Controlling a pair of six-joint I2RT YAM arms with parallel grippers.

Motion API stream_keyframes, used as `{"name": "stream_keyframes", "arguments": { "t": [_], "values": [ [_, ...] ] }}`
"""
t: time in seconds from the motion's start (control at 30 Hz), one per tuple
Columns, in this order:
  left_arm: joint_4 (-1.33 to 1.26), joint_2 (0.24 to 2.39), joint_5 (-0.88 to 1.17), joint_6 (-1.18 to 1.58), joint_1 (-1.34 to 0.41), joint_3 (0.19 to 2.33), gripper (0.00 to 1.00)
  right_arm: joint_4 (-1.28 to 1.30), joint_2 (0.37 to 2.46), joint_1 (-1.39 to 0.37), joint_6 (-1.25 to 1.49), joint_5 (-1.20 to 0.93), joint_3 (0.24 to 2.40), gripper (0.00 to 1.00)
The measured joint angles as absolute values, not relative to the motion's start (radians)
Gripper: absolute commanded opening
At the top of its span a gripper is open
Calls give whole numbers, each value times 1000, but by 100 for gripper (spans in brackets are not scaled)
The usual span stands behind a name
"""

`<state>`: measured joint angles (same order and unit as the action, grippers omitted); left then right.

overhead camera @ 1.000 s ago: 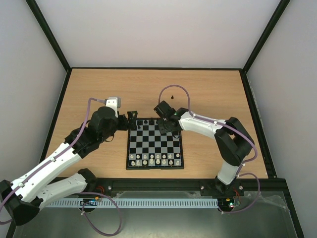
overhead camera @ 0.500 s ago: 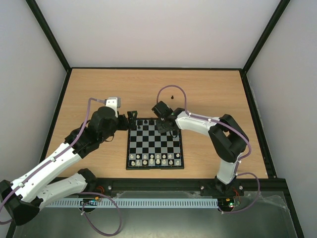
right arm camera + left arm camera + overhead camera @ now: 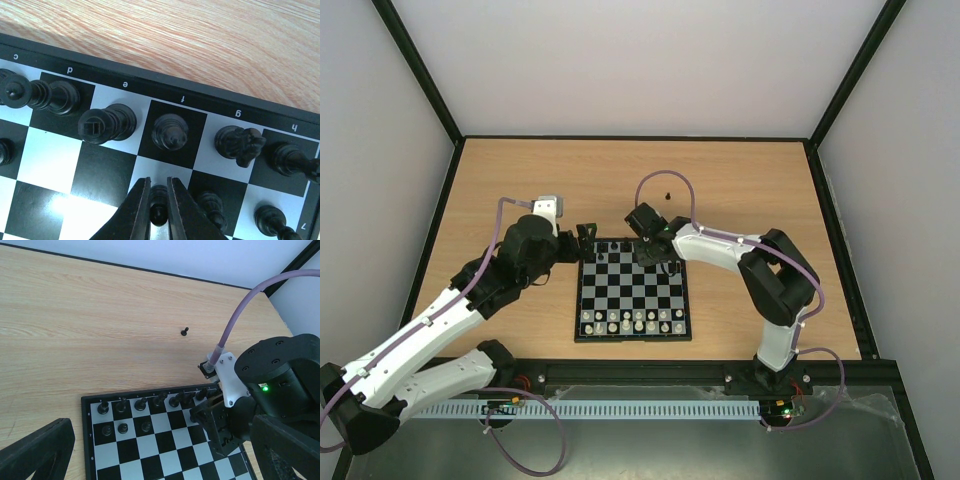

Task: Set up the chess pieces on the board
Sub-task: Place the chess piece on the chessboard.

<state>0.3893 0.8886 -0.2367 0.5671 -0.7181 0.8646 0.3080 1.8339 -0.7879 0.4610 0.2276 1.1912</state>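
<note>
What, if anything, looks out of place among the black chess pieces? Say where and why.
One black pawn stands alone on the table beyond the board's far edge, apart from the black pieces on the board. The right claw grips a second pawn.

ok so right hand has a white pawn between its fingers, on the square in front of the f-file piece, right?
Colour is wrong. It's a black pawn between the fingers of the right hand, not a white one. The right wrist view shows it, on the square just in front of the f-file piece.
</note>
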Motion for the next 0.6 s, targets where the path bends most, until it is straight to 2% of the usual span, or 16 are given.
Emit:
{"name": "stream_keyframes", "arguments": {
  "t": [0.23, 0.47, 0.6],
  "values": [
    [390, 888, -237, 567, -718, 865, 99, 308, 1835, -788, 461, 224, 1192, 22],
    [390, 888, -237, 567, -718, 865, 99, 305, 1800, -788, 461, 200, 1178, 24],
    [390, 888, -237, 567, -718, 865, 99, 308, 1718, -788, 461, 187, 1162, 38]
  ]
}}
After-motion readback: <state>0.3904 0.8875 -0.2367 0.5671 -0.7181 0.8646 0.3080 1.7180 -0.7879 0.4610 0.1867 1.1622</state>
